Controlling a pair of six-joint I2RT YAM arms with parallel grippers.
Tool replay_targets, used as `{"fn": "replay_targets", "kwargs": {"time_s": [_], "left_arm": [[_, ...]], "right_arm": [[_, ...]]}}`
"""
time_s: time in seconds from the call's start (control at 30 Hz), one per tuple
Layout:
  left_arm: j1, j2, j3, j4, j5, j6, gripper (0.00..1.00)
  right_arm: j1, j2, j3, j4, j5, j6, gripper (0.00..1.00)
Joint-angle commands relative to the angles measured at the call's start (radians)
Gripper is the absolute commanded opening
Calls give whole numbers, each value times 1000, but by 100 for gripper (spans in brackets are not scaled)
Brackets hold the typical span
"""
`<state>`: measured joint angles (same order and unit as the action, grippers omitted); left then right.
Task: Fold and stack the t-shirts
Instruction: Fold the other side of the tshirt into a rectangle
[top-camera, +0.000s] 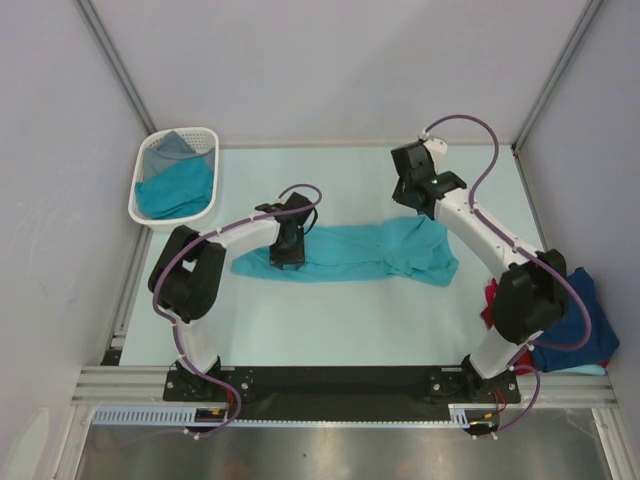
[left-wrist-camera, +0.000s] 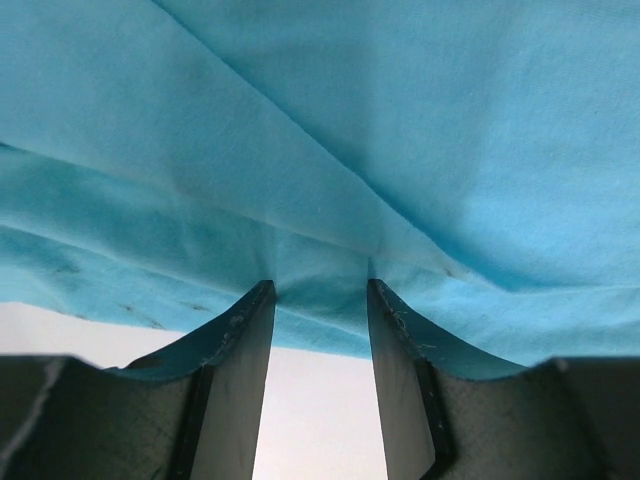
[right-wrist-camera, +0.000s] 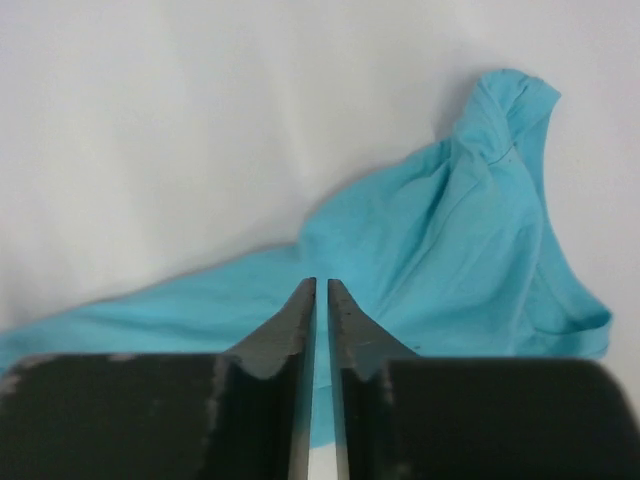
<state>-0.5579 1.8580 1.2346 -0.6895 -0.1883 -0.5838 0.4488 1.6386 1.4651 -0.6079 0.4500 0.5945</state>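
A teal t-shirt (top-camera: 350, 255) lies stretched left to right across the middle of the table, bunched at its right end. My left gripper (top-camera: 288, 255) is down on its left part. In the left wrist view its jaws (left-wrist-camera: 320, 290) stand apart, and the tips touch the near edge of the teal cloth (left-wrist-camera: 400, 130), with bare table showing through the gap. My right gripper (top-camera: 424, 208) hangs high by the back edge of the shirt's right end. Its jaws (right-wrist-camera: 321, 285) are parted by a narrow slit with nothing in it, and the shirt (right-wrist-camera: 470, 240) lies beyond them.
A white slotted basket (top-camera: 140, 190) at the back left holds a teal cloth (top-camera: 178, 188) and a grey one (top-camera: 175, 145). A red shirt (top-camera: 490, 300) and a navy one (top-camera: 590, 330) lie at the right edge beside the right arm. Enclosure walls stand around the table.
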Motion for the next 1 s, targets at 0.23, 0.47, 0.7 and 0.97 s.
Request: {"fn": "replay_targets", "kwargs": {"time_s": [0.23,0.47,0.7,0.97], "left_arm": [[-7,-77,-14,2,-54,-2,48],[-7,-3,58,-8,-45,1,48],[3,7,132,-42,-77,12,48],[85,-51,131,-71,-123,9,50]], "right_arm": [[-65,199,-64,0,-68,31,0],[-84,236,-92,0,-66,25,0],[-127,355,-25,-73,-79,41,0],[-130,350,-34,-38,-126,39,0]]}}
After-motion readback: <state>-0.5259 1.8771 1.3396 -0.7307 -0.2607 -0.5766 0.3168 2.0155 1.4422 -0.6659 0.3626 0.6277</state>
